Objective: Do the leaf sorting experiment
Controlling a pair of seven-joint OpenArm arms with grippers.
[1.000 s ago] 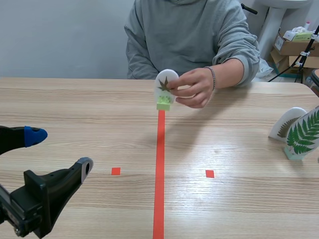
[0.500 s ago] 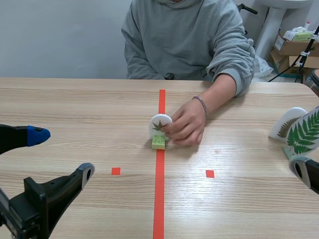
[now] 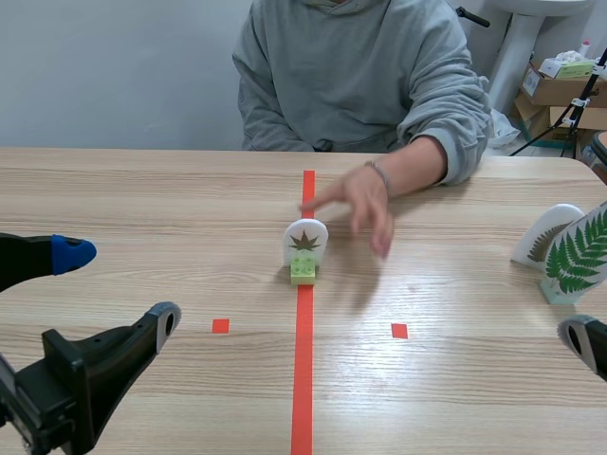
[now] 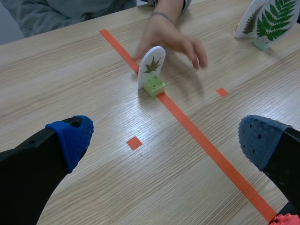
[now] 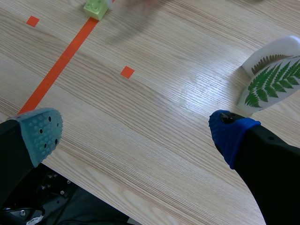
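Leaf card (image 3: 305, 239) on green block (image 3: 303, 269), upright on the centre tape line (image 3: 303, 360), with a person's hand (image 3: 368, 204) just beside at 2 o'clock. Two fern cards (image 3: 575, 254) close together at 3 o'clock. Left gripper (image 4: 166, 138) and right gripper (image 5: 137, 135) both spread wide, at 8 and 4 o'clock of the card.

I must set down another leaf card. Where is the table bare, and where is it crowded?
Bare: the wood left of the tape line, and between it and the fern cards. Crowded: mid-line, where the leaf card stands beside the person's hand.
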